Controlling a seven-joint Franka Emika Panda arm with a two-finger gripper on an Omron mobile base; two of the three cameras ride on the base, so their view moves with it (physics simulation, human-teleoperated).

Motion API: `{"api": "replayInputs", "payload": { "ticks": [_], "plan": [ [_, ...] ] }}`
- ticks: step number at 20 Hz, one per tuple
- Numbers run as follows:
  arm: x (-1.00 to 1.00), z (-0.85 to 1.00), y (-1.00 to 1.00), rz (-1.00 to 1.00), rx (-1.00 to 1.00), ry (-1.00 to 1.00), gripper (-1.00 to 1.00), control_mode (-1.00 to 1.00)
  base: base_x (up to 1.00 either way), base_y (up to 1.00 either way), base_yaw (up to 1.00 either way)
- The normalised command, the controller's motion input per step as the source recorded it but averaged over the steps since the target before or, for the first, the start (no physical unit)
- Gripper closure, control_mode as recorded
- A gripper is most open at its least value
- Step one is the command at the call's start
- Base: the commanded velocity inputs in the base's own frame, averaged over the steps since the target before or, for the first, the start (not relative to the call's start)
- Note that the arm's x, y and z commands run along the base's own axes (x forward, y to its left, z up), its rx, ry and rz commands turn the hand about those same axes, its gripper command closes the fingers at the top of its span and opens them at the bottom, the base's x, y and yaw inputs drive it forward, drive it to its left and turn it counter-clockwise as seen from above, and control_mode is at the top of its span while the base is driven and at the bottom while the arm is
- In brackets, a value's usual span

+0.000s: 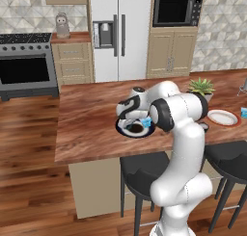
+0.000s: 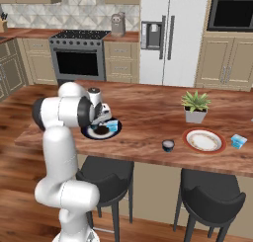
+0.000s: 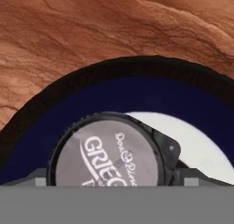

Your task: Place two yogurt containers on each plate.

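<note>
Hovering over the navy plate (image 3: 41, 127), the jaws (image 1: 136, 125) stand spread and released, a dark round yogurt cup (image 3: 107, 150) directly beneath them on the plate, a light blue cup (image 2: 113, 126) beside. Lifting away crookedly could clip and topple the cup.

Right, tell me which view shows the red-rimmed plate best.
The right base view: the red-rimmed plate lies whole and unobstructed on the counter, cream centre bare, beside the potted plant. In the left base view the plate sits near the right edge, flatter and partly behind the arm.
</note>
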Motion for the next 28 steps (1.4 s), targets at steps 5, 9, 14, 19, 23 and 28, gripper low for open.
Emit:
{"api": "replayInputs", "payload": {
  "ticks": [5,9,14,19,23,28],
  "plan": [
    [-0.29,0.51,-0.01,0.0,0.0,0.0,-1.0,-1.0,0.0,0.0,0.0],
    [-0.34,0.65,-0.09,0.0,0.0,0.0,-1.0,-1.0,0.0,0.0,0.0],
    [-0.45,0.39,-0.37,0.0,0.0,0.0,-1.0,-1.0,0.0,0.0,0.0],
    [-0.85,0.15,-0.6,-0.03,0.0,0.0,-1.0,-1.0,0.0,0.0,0.0],
    [-0.74,0.32,-0.48,-0.11,0.0,0.0,-1.0,-1.0,0.0,0.0,0.0],
    [-0.65,0.31,-0.4,-0.13,0.02,0.0,-1.0,-1.0,0.0,0.0,0.0]
  ]
}}
